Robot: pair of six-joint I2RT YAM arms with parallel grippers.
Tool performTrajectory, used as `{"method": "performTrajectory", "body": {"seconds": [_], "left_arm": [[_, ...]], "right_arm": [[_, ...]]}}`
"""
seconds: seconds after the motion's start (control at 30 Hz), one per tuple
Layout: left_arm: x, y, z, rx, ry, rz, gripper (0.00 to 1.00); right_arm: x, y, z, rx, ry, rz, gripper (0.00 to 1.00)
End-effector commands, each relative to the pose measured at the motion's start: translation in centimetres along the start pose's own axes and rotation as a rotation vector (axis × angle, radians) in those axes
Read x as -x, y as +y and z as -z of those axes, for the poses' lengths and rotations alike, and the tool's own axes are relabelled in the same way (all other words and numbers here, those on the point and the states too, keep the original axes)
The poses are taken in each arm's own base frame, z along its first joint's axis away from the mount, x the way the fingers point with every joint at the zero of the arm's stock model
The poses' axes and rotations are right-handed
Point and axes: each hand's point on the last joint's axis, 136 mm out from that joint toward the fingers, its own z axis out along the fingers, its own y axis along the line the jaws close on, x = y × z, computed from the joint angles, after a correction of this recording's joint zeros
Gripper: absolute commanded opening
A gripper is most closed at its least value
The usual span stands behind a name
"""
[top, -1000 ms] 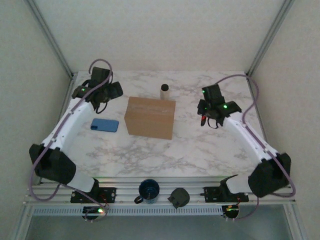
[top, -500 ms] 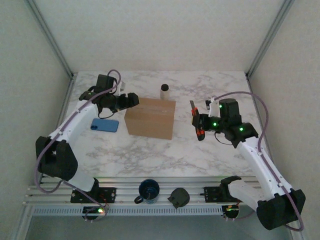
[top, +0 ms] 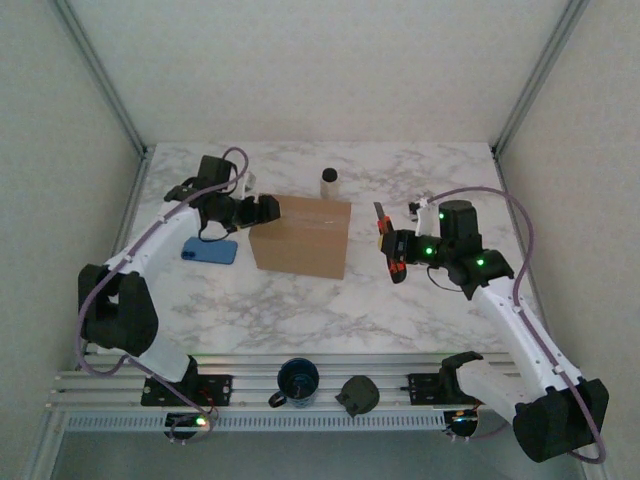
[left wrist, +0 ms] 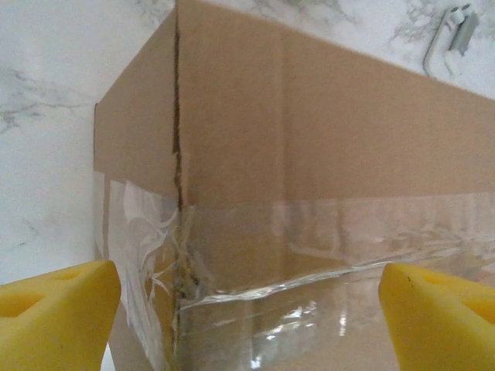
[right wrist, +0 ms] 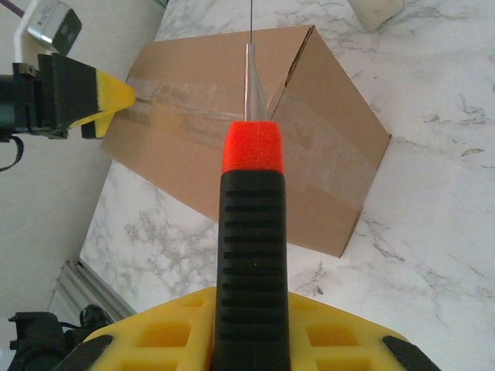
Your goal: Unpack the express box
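Top external: high, behind arm bases, tilted down over whole table (top: 400,290); distant; bases at 6 o'clock, express box (top: 300,236) near centre.
Left wrist: very close, facing box's taped corner; own yellow fingertips (left wrist: 54,309) at 7 and 5 o'clock.
Right wrist: looks along knife (right wrist: 250,255) toward 12 o'clock; box mid-distance.
Shared: box in all three; right wrist also catches left gripper (right wrist: 116,99) at 10 o'clock.

Left claw (top: 269,210) moved up to express box (top: 300,238), right claw (top: 392,248) with knife (top: 384,226) swung nearer
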Motion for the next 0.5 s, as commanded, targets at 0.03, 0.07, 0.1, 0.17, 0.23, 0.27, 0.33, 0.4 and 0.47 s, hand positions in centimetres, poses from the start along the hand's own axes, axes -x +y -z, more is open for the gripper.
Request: {"method": "performTrajectory", "body": {"seconds": [0.03,0.07,0.1,0.17,0.23,0.27,0.33,0.4,0.47], "left_arm": [[-0.8,0.9,-1.2,-0.011,0.023,-0.005,0.86],[-0.9,1.0,-1.3,-0.010,0.025,-0.003,0.85],[-1.1,1.2,-1.5,-0.007,0.026,0.001,0.85],[-1.2,1.5,-1.6,-0.003,0.025,0.004,0.84],[-1.4,1.8,-1.8,0.003,0.027,0.006,0.84],[-1.5,1.9,-1.8,0.005,0.028,0.010,0.83],[-1.8,2.1,-2.0,0.005,0.031,0.011,0.83],[-2.1,2.4,-2.1,0.003,0.036,0.015,0.83],[-2.4,2.6,-2.3,0.000,0.040,0.017,0.82]], "right_arm": [[0.4,0.7,-0.5,0.067,-0.013,-0.020,0.00],[0.3,0.7,-0.6,0.072,-0.010,-0.024,0.00],[0.2,0.7,-0.7,0.077,-0.010,-0.029,0.00],[0.1,0.6,-0.9,0.083,-0.003,-0.039,0.00],[0.0,0.5,-1.1,0.086,-0.001,-0.048,0.00],[-0.2,0.4,-1.2,0.085,0.003,-0.057,0.00],[-0.3,0.3,-1.4,0.089,0.009,-0.070,0.00],[-0.5,0.0,-1.8,0.088,0.018,-0.087,0.00],[-0.7,-0.4,-2.3,0.080,0.036,-0.112,0.00]]}}
